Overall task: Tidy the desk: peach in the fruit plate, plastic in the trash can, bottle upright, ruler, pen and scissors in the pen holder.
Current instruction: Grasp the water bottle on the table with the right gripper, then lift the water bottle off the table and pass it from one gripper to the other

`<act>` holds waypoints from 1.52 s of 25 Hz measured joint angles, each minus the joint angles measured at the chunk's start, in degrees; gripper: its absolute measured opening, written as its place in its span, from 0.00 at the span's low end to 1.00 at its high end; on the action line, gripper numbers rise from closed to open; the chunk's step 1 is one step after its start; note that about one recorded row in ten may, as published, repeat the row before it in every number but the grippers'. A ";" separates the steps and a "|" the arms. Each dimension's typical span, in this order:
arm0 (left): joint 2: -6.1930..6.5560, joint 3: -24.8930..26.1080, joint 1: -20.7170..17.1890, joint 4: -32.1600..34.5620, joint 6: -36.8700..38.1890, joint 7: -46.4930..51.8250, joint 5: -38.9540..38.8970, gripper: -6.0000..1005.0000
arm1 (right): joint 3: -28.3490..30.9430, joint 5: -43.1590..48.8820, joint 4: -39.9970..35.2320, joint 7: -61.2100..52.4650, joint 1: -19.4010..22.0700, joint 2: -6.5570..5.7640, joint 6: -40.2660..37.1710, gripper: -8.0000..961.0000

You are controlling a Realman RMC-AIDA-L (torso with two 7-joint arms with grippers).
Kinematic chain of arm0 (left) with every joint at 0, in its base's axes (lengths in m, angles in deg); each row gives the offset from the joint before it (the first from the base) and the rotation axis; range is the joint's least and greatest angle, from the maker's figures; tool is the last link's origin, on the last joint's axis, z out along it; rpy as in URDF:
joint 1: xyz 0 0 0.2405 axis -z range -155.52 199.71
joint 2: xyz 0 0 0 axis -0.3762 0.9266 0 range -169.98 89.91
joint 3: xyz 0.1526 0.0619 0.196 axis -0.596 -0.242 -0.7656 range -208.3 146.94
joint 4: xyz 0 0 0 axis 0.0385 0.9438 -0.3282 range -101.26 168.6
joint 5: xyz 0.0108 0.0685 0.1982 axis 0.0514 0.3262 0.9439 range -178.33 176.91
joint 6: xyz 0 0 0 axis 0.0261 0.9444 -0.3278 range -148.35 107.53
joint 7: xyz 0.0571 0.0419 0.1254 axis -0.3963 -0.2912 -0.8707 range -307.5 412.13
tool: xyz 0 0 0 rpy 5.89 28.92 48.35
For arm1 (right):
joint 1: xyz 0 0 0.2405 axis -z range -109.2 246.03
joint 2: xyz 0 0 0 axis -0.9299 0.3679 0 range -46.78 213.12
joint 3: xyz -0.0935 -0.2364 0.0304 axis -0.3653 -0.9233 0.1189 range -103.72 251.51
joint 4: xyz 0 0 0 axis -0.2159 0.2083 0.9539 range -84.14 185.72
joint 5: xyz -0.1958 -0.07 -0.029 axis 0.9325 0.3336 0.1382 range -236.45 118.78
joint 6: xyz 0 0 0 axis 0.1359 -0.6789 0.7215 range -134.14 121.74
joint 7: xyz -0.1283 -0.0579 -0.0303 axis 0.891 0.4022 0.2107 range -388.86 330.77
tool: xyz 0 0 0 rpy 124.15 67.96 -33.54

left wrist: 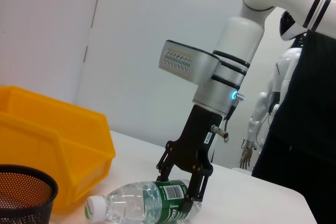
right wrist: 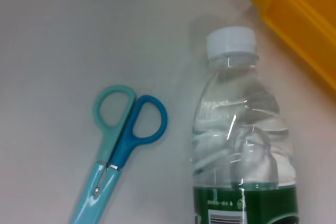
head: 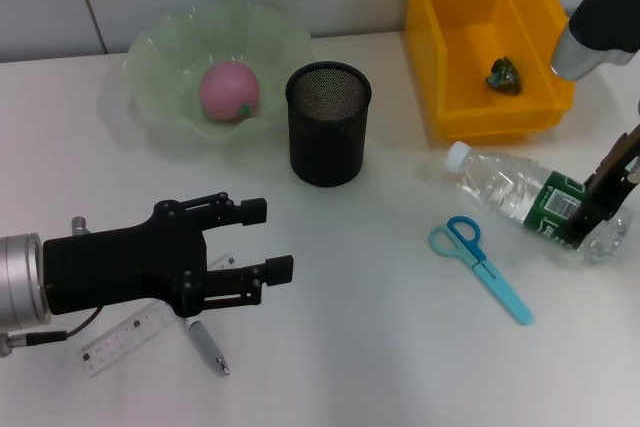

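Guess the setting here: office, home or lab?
Most likely a robotics lab set up as a mock desk: a plain white table against bare wall panels, staged props like the yellow bin and mesh pen holder, and another white humanoid robot standing in the background.

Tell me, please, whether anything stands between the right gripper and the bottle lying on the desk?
Nothing visible does: the right gripper is already down at the bottle, straddling its green label. The scissors lie beside it, apart.
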 joint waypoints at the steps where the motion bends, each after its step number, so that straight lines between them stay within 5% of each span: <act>1: 0.00 0.00 0.00 0.01 0.00 0.00 0.00 0.78 | -0.01 0.00 0.37 0.00 0.02 0.00 0.30 0.83; 38: 0.09 0.53 0.09 0.10 0.09 0.00 -0.08 0.78 | -1.46 -0.01 5.71 -0.03 -0.75 0.72 6.07 0.84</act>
